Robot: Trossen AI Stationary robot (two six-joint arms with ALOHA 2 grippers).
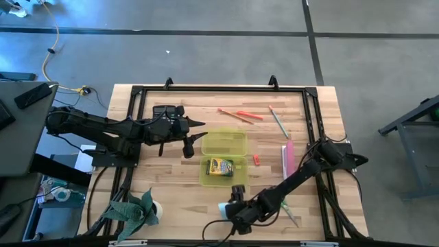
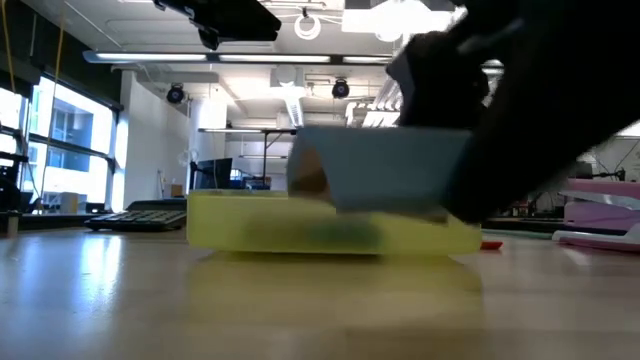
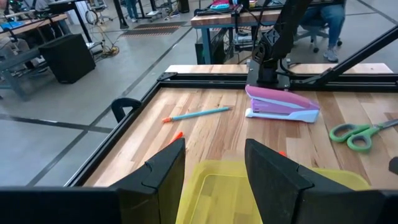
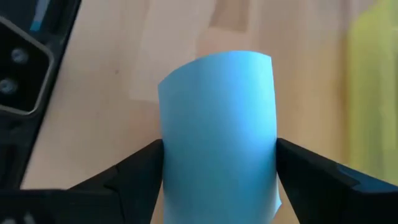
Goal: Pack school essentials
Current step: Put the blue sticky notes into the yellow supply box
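The translucent yellow-green case [image 1: 224, 143] lies open in the middle of the table, and the yellow-green crayon box [image 1: 220, 167] sits in its near half. My left gripper [image 1: 196, 138] is part open, high above the case's left edge. Near the table's near edge, my right gripper [image 1: 232, 210] is shut on the light blue sticky-note pad [image 4: 217, 130]. Orange pens [image 1: 240, 114], a thin light blue pencil [image 1: 278, 122] and a tiny red eraser [image 1: 256, 159] lie flat on the wood. Green-handled scissors [image 3: 353, 134] lie partly under my right arm. My left gripper is high above the case's left rim; its fingers do not touch the rim. My right gripper pinches the sticky-note pad between its two fingers [image 4: 134, 171], one on each opposite side edge [image 4: 169, 155]. The pad bows outward between them. In the low view the pad [image 2: 385, 170] hangs clear of the table in front of the case [image 2: 300, 232].
A pink stapler [image 1: 289, 158] lies right of the case, close to my right arm. A green plush thing and a white roll [image 1: 140, 209] sit at the near left corner. A black frame [image 1: 137, 96] borders the table. Orange pens lie between the case and the far rail.
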